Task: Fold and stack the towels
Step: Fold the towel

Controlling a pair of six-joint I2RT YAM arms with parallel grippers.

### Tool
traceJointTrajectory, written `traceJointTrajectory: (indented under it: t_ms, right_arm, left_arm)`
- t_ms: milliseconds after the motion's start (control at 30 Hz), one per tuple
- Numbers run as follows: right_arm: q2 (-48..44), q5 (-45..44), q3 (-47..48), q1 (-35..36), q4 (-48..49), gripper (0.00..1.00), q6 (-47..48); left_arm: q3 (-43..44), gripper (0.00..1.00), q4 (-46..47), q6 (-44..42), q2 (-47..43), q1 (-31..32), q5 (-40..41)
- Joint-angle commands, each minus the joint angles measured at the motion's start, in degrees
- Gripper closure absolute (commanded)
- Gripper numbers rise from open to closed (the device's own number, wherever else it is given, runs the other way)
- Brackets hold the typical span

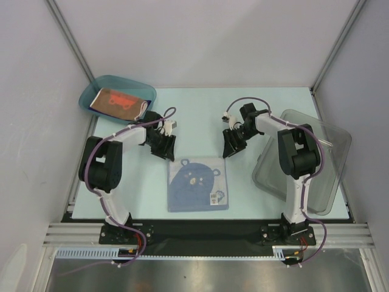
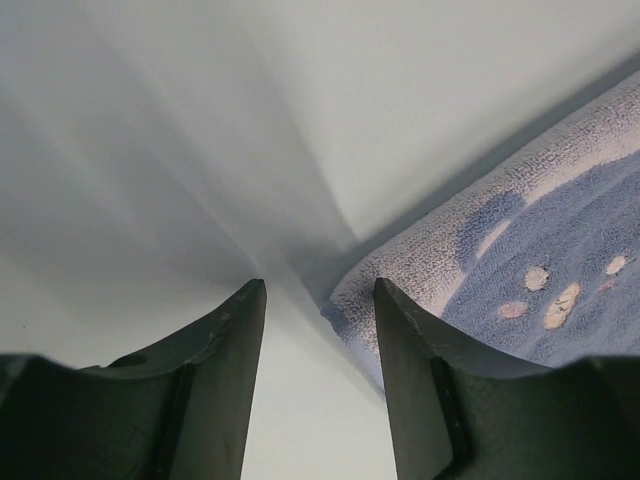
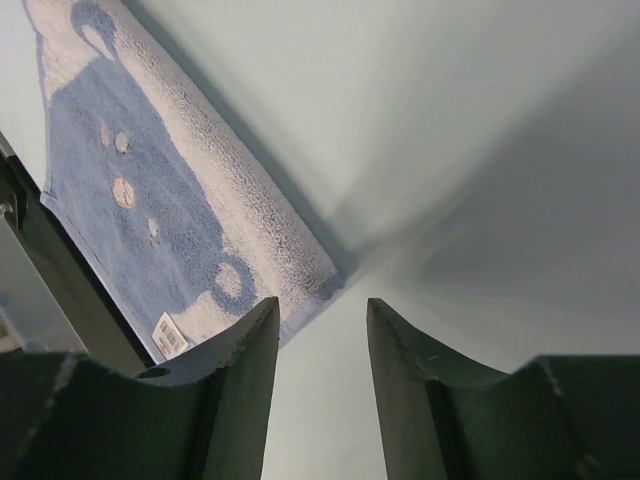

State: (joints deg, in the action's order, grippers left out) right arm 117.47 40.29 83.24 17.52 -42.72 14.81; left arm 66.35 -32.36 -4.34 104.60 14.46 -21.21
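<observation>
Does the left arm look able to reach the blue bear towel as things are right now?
Probably yes. The left hand is open and sits right beside the far left corner of the blue towel. That towel lies flat on the table, with nothing on it or in between.

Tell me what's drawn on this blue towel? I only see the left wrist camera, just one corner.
Observer: A bear's face; the blue towel lies flat, fully unfolded.
Operator: Any more towels?
Observer: One brown-red towel, in the teal tray at the far left.
Operator: Where's the other gripper?
Observer: The right gripper is open, by the blue towel's far right corner.
</observation>
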Motion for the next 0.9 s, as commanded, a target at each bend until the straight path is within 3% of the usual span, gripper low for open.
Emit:
traceJointTrajectory:
  t_ms: [0, 433, 533, 567, 633, 867]
  right_arm:
    - [1.96, 4.35, 3.24, -0.38, -2.02, 0.54, 3.12]
    - [6.89, 6.46, 4.91, 0.76, -2.54, 0.60, 4.61]
    - [7.33, 6.03, 4.74, 0.76, -1.93, 0.69, 4.27]
    - [7.16, 5.85, 4.65, 0.50, -1.41, 0.83, 3.92]
    - [6.55, 5.06, 4.21, -0.29, 0.95, 1.00, 2.69]
    - [1.54, 0.31, 4.56, -3.54, 7.82, 1.00, -0.83]
  left_arm:
    - [2.29, 0.48, 0.02, -2.17, 1.05, -0.92, -2.34]
    - [2.65, 0.65, 0.10, -2.87, 3.59, -1.01, -2.52]
    - [3.17, 0.76, -0.25, -3.13, 4.12, -1.01, -2.52]
    - [3.44, 0.86, -0.42, -3.22, 4.21, -1.01, -2.61]
    - [5.01, 0.98, -0.60, -3.13, 4.74, -1.01, -3.13]
    - [14.06, 1.00, 2.03, 0.29, 5.88, -1.01, -4.90]
